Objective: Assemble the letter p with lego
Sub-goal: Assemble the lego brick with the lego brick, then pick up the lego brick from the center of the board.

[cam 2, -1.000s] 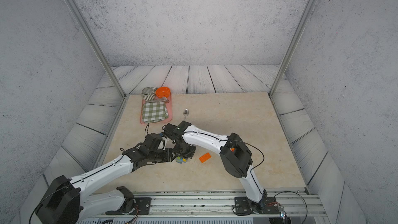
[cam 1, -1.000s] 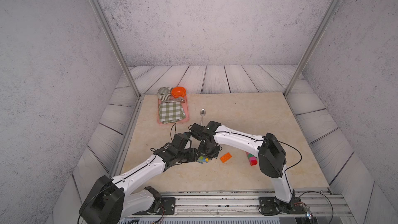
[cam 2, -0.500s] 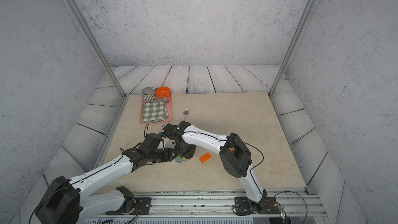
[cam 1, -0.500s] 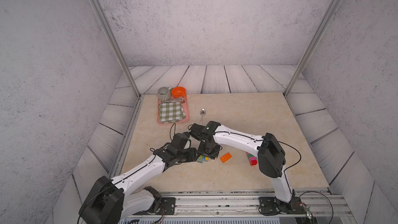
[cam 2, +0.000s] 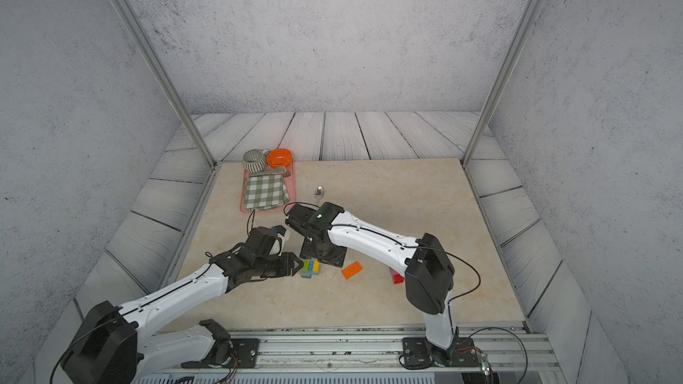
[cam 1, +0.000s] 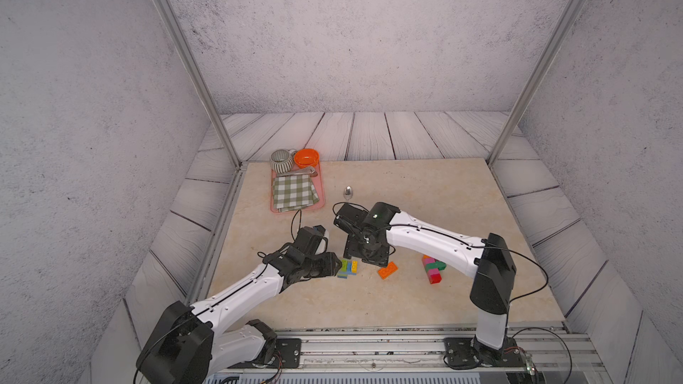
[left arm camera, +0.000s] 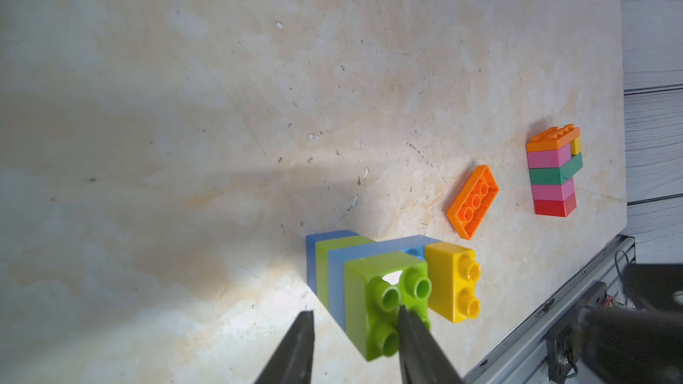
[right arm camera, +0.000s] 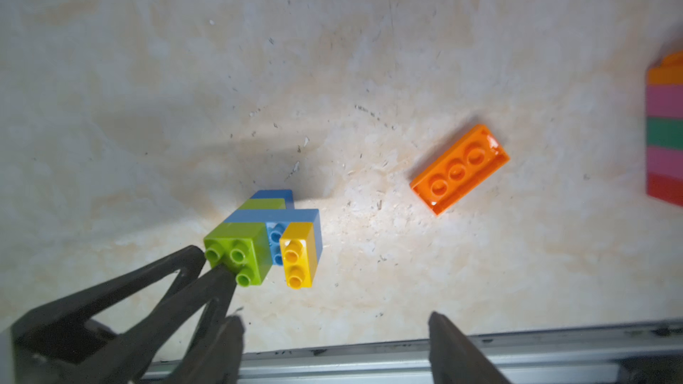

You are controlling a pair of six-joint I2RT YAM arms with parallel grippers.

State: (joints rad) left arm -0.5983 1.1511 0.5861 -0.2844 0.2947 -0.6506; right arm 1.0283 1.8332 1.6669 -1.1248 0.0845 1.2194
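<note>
rests the left gripper (left arm camera: 354,312) against a small cluster of blue, lime and yellow studded plastic bricks (left arm camera: 369,282), lying on its side near the front edge of the beige stone-look worktop (left arm camera: 184,105), left of the middle, studs facing that gripper. lays one finger (left arm camera: 414,341) over the lime studded face and leaves the other clear: jaws part-way apart, clamped on nothing, seemingly steadying the cluster against sliding rather than gripping. hangs the right gripper (right arm camera: 334,315) just above and behind the cluster, jaws spread wide and empty, probably to clear the bricks or to fit round the next one. shows a loose orange oblong plastic brick (left arm camera: 473,201) hollow side up, near the cluster toward the right edge, likely awaiting a flip before pressing on. shows, farther toward that edge, a lying stack of orange, pink, dark green and red bricks (left arm camera: 552,175); looks like two unjoined parts of the p.
</note>
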